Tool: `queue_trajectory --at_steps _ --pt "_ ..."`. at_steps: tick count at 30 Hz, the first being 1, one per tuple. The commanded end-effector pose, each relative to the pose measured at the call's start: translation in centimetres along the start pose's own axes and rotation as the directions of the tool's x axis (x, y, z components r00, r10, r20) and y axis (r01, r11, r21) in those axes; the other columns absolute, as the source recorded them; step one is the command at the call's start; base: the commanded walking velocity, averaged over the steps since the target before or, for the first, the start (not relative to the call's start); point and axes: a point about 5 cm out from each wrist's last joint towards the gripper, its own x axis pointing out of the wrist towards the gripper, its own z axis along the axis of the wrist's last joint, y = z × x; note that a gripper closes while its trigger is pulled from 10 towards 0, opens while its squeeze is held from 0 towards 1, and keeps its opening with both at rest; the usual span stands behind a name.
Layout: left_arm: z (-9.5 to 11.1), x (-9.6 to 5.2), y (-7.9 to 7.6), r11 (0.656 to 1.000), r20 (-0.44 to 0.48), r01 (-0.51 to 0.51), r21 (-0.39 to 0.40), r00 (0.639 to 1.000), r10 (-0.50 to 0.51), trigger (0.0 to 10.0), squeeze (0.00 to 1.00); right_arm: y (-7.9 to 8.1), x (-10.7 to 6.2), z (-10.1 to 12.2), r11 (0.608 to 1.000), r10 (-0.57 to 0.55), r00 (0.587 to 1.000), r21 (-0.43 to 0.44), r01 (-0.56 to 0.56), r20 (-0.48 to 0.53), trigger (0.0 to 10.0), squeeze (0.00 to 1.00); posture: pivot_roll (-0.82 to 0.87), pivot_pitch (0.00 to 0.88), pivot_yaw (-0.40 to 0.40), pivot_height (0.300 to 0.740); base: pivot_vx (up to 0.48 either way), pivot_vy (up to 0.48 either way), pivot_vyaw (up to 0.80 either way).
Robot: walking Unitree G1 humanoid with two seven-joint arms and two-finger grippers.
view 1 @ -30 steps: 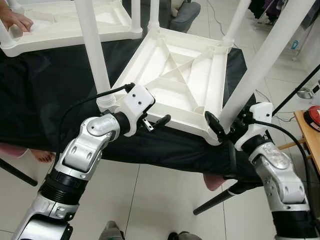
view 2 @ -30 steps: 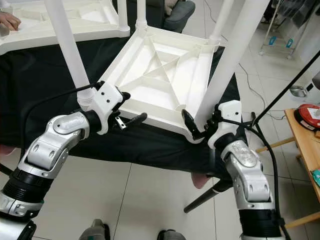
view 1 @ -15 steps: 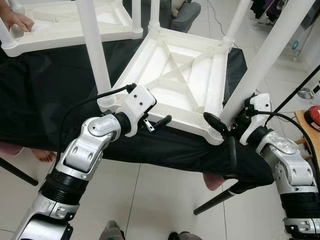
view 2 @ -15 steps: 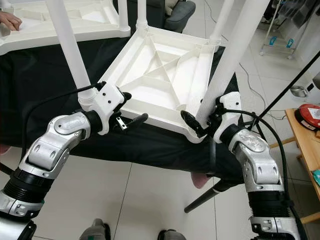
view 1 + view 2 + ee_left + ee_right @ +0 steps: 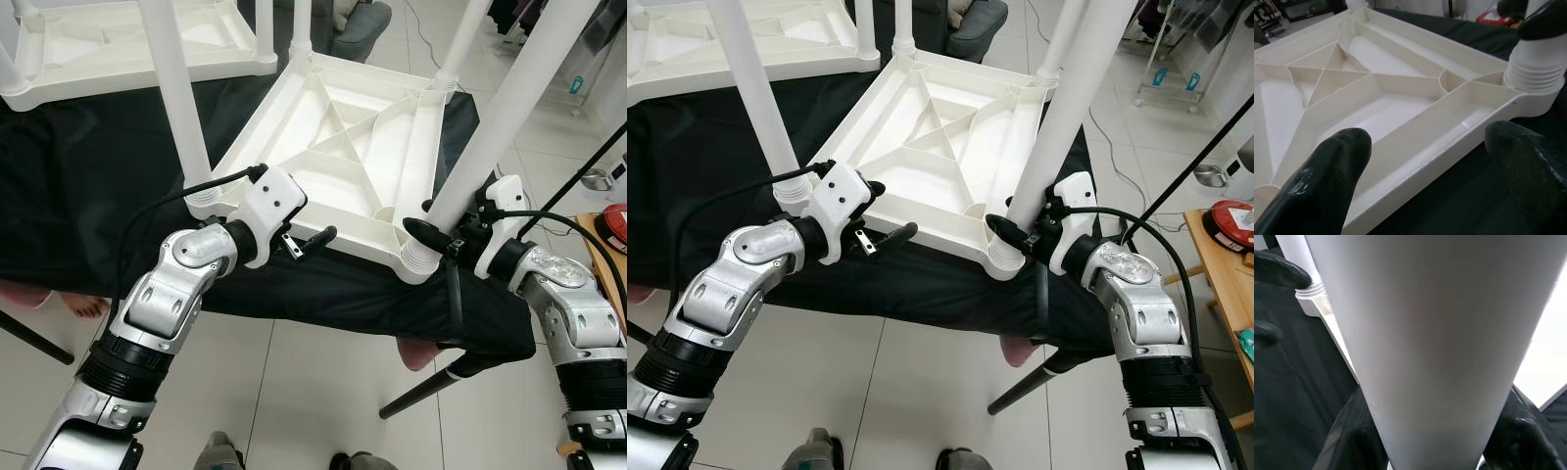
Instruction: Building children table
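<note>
Right fingers (image 5: 1356, 431) clasp leg (image 5: 509, 108) (near socket) | left fingers (image 5: 1327, 181) straddle tabletop (image 5: 343, 147) rim

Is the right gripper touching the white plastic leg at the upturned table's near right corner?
Touching. In the right wrist view the right gripper's black fingers press against both sides of the white plastic leg, with no gap showing.

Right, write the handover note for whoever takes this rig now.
Right gripper: fingers around the near right leg, just above its corner socket.
Left gripper: open, at the near edge of the upturned white tabletop, holding nothing.
The tabletop lies underside up on the black cloth; a second upturned table sits behind it.
Done: legs stand in all four corners.
Left: I cannot tell whether the near right leg is fully seated; check it.
</note>
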Motion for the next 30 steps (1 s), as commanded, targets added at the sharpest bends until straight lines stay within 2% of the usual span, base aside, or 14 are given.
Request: queue_trajectory --at_steps 1,6,8,9,11,13,15,18,20,21,23,30 --pt "-0.4 0.6 0.0 0.998 -0.043 0.045 0.032 0.998 -0.043 10.0 0.0 0.5 0.2 -1.0 1.0 -0.004 1.0 0.027 0.005 -0.023 0.0 0.0 0.17 0.151 -0.033 0.74 0.0 0.0 0.0" --pt "-0.7 1.2 0.4 0.995 -0.085 0.076 0.064 0.994 -0.071 10.0 0.0 0.6 0.2 -1.3 0.998 -0.043 0.999 0.039 0.044 -0.018 0.0 0.0 0.16 0.151 -0.033 0.74 0.0 0.0 0.0" --pt "-1.3 2.2 0.5 0.981 -0.14 0.163 0.108 0.979 -0.147 10.0 0.0 1.2 0.3 -1.9 0.994 -0.088 0.996 0.07 0.088 -0.004 0.0 0.0 0.16 0.152 -0.03 0.74 0.0 0.0 0.0" --pt "-1.3 2.2 0.5 0.981 -0.14 0.163 0.108 0.979 -0.147 10.0 0.0 1.2 0.3 -1.9 0.994 -0.088 0.996 0.07 0.088 -0.004 0.0 0.0 0.16 0.152 -0.03 0.74 0.0 0.0 0.0" --pt "-1.6 3.2 0.5 0.961 -0.173 0.245 0.125 0.96 -0.222 10.0 0.0 1.9 0.4 -2.6 0.987 -0.129 0.992 0.096 0.128 0.001 0.0 0.0 0.15 0.15 -0.019 0.74 0.0 0.0 0.0" --pt "-1.6 3.2 0.5 0.961 -0.173 0.245 0.125 0.96 -0.222 10.0 0.0 1.9 0.4 -2.6 0.987 -0.129 0.992 0.096 0.128 0.001 0.0 0.0 0.15 0.15 -0.019 0.74 0.0 0.0 0.0" --pt "-1.6 4.2 0.3 0.943 -0.192 0.303 0.136 0.942 -0.275 10.0 0.0 2.4 0.6 -3.1 0.979 -0.17 0.985 0.113 0.169 0.002 0.0 0.0 0.15 0.149 -0.016 0.74 0.0 0.0 0.0" --pt "-1.5 4.9 0.3 0.939 -0.199 0.316 0.135 0.937 -0.287 10.0 0.0 2.7 0.7 -3.3 0.971 -0.203 0.979 0.125 0.201 0.003 0.0 0.0 0.15 0.148 -0.012 0.74 0.0 0.0 0.0" --pt "-1.2 6.3 0.2 0.937 -0.208 0.323 0.131 0.933 -0.293 10.0 0.0 3.0 0.9 -3.6 0.959 -0.245 0.969 0.15 0.242 0.003 0.0 0.0 0.14 0.148 -0.012 0.74 0.0 0.0 0.0" --pt "-1.2 6.3 0.2 0.937 -0.208 0.323 0.131 0.933 -0.293 10.0 0.0 3.0 0.9 -3.6 0.959 -0.245 0.969 0.15 0.242 0.003 0.0 0.0 0.14 0.148 -0.012 0.74 0.0 0.0 0.0" --pt "-1.1 7.3 -0.1 0.934 -0.215 0.334 0.128 0.929 -0.302 10.0 0.0 3.4 1.1 -3.7 0.952 -0.26 0.966 0.168 0.256 0.006 0.0 0.0 0.14 0.148 -0.011 0.74 0.0 0.0 0.0" --pt "-1.7 8.9 -1.2 0.928 -0.26 0.356 0.107 0.911 -0.319 10.0 0.0 3.7 1.3 -3.3 0.951 -0.261 0.965 0.177 0.253 0.024 0.0 0.0 0.12 0.152 -0.006 0.74 0.0 0.0 0.0"
